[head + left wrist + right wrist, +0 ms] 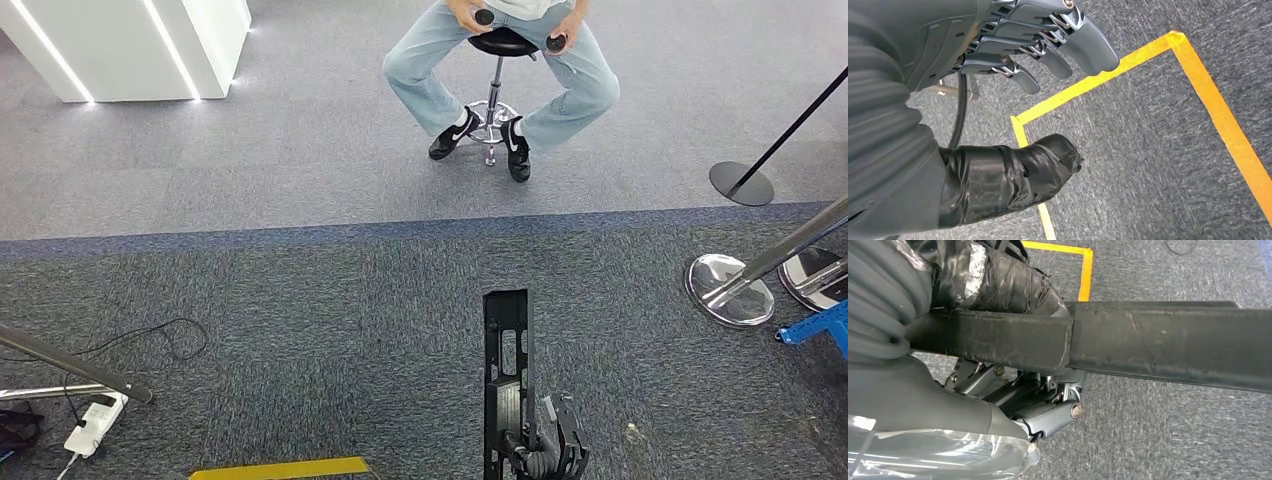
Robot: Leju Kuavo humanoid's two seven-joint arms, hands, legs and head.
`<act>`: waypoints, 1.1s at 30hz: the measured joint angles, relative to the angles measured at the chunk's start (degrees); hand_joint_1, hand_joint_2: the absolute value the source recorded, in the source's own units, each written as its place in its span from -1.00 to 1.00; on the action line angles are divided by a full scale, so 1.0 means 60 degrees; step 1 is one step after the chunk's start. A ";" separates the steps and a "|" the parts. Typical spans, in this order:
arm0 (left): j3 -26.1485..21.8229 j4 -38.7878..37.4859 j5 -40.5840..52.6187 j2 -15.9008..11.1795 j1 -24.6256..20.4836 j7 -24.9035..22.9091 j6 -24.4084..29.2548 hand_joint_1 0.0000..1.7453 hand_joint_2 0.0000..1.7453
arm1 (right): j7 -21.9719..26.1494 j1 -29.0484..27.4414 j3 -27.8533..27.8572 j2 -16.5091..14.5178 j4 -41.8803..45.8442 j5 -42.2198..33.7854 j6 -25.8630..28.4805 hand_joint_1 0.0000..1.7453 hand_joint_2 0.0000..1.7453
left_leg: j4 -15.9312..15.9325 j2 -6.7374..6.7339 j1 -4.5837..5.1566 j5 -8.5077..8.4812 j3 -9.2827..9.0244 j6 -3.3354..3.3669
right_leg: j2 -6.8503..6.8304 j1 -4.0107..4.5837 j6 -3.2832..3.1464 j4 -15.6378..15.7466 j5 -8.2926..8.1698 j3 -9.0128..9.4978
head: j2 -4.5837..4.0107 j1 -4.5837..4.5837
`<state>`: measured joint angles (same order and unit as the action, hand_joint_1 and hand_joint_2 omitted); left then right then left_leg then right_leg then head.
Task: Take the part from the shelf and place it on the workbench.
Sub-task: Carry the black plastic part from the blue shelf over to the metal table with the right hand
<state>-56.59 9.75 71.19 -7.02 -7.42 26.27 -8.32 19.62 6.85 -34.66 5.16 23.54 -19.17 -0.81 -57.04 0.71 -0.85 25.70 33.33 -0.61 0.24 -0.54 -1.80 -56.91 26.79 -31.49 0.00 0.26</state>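
Observation:
A long black metal part with cut-outs stands out over the grey carpet in the head view. My right hand grips its near end at the bottom of that view. The right wrist view shows the same part as a dark bar, with the taped thumb of my right hand pressed on one side and the fingers wrapped under it. My left hand hangs above the carpet, fingers spread apart from the taped thumb, holding nothing.
A person sits on a stool straight ahead. Chrome stanchion bases and a black one stand at the right, beside a blue frame. A white power strip with cables lies at the left. Yellow floor tape lies near my feet.

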 joint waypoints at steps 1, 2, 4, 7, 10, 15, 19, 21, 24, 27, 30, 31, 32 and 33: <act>0.0000 0.0000 0.0000 0.0000 0.0000 0.0000 0.0000 -1.00 1.00 | 0.0001 0.0007 0.0034 -0.0033 -0.0107 0.0002 -0.0005 1.00 1.00 | -0.0007 0.0002 0.0017 0.0009 -0.0005 0.0018 | 0.0002 -0.0003 -0.0010 0.0010 -0.0002 0.0014 | 0.0000 0.0000; 0.0000 0.0000 0.0000 0.0000 0.0000 0.0000 0.0000 -1.00 1.00 | 0.0003 0.0010 0.0068 -0.0065 -0.0197 0.0004 -0.0010 1.00 1.00 | -0.0016 0.0003 0.0027 0.0016 -0.0007 0.0034 | 0.0002 -0.0008 0.0003 0.0022 -0.0011 0.0023 | 0.0000 -0.0001; 0.0000 0.0000 0.0000 0.0000 0.0000 0.0000 -0.0001 -1.00 1.00 | 0.0009 0.0016 0.0140 -0.0119 -0.0344 0.0004 -0.0013 1.00 1.00 | -0.0033 0.0002 0.0034 0.0030 -0.0007 0.0067 | 0.0003 -0.0010 0.0047 0.0043 -0.0024 0.0041 | 0.0000 -0.0001; 0.0000 0.0000 0.0000 0.0000 -0.0001 0.0000 0.0000 -1.00 1.00 | 0.0015 0.0035 0.0231 -0.0184 -0.0522 0.0001 -0.0016 1.00 1.00 | -0.0062 0.0001 0.0041 0.0050 -0.0005 0.0107 | 0.0006 -0.0022 0.0245 0.0062 -0.0019 0.0065 | 0.0000 0.0001; 0.0000 0.0000 0.0000 0.0000 -0.0001 0.0000 -0.0001 -1.00 1.00 | 0.0015 0.0070 0.0298 -0.0247 -0.0672 0.0000 -0.0021 1.00 1.00 | -0.0075 0.0001 0.0044 0.0063 -0.0009 0.0125 | 0.0007 -0.0032 0.0425 0.0070 -0.0002 0.0075 | 0.0000 0.0004; 0.0000 0.0000 0.0000 -0.0010 -0.0002 0.0000 -0.0001 -1.00 1.00 | 0.0017 0.0103 0.0388 -0.0322 -0.0823 0.0000 -0.0022 1.00 1.00 | -0.0064 0.0000 0.0025 0.0064 -0.0024 0.0124 | 0.0007 -0.0010 0.0438 0.0070 0.0003 0.0073 | 0.0000 0.0006; 0.0000 0.0000 0.0000 -0.0013 -0.0001 0.0000 0.0000 -1.00 1.00 | 0.0017 0.0112 0.0465 -0.0343 -0.0909 0.0000 -0.0022 1.00 1.00 | -0.0038 -0.0002 0.0002 0.0062 -0.0046 0.0120 | 0.0008 0.0006 0.0430 0.0056 0.0010 0.0072 | 0.0000 0.0007; 0.0000 0.0000 0.0000 -0.0016 -0.0001 0.0000 0.0000 -1.00 1.00 | 0.0019 0.0115 0.0493 -0.0343 -0.0944 0.0000 -0.0022 1.00 1.00 | -0.0027 -0.0004 0.0001 0.0062 -0.0060 0.0117 | 0.0008 0.0008 0.0417 0.0045 0.0018 0.0072 | 0.0000 0.0007; 0.0000 0.0000 0.0000 -0.0018 -0.0002 0.0000 0.0000 -1.00 1.00 | 0.0019 0.0121 0.0514 -0.0343 -0.0982 0.0000 -0.0022 1.00 1.00 | -0.0008 -0.0007 0.0000 0.0063 -0.0083 0.0102 | 0.0008 0.0009 0.0401 0.0035 0.0029 0.0077 | 0.0000 0.0007; 0.0000 0.0000 0.0000 -0.0018 -0.0002 0.0000 0.0000 -1.00 1.00 | 0.0019 0.0129 0.0527 -0.0345 -0.1019 0.0000 -0.0022 1.00 1.00 | 0.0010 -0.0007 0.0000 0.0056 -0.0095 0.0088 | 0.0008 0.0009 0.0396 0.0033 0.0031 0.0079 | 0.0000 0.0007; 0.0000 0.0000 0.0000 -0.0020 -0.0002 0.0000 -0.0001 -1.00 1.00 | 0.0019 0.0132 0.0546 -0.0349 -0.1040 0.0000 -0.0022 1.00 1.00 | 0.0019 -0.0007 0.0000 0.0052 -0.0101 0.0081 | 0.0008 0.0009 0.0392 0.0031 0.0034 0.0079 | 0.0000 0.0007; 0.0000 0.0000 0.0000 -0.0021 -0.0002 0.0000 -0.0001 -1.00 1.00 | 0.0019 0.0133 0.0556 -0.0352 -0.1048 0.0000 -0.0022 1.00 1.00 | 0.0020 -0.0007 0.0000 0.0052 -0.0102 0.0081 | 0.0008 0.0009 0.0391 0.0030 0.0035 0.0079 | 0.0000 0.0007; 0.0000 0.0000 0.0000 -0.0022 -0.0002 0.0000 -0.0001 -1.00 1.00 | 0.0019 0.0134 0.0567 -0.0358 -0.1055 0.0000 -0.0022 1.00 1.00 | 0.0021 -0.0007 0.0000 0.0052 -0.0102 0.0080 | 0.0008 0.0009 0.0389 0.0029 0.0036 0.0079 | 0.0000 0.0007; 0.0000 0.0000 0.0000 -0.0022 -0.0002 0.0000 -0.0001 -1.00 1.00 | 0.0019 0.0135 0.0579 -0.0363 -0.1064 0.0000 -0.0022 1.00 1.00 | 0.0022 -0.0007 0.0000 0.0053 -0.0103 0.0079 | 0.0008 0.0009 0.0388 0.0028 0.0037 0.0079 | 0.0000 0.0007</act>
<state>-56.59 9.75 71.19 -7.15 -7.43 26.27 -8.33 19.74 7.66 -31.18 2.98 17.16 -19.17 -0.94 -56.91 0.66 -0.85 26.02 32.71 -0.13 0.29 -0.48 0.53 -56.74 27.01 -31.02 0.00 0.31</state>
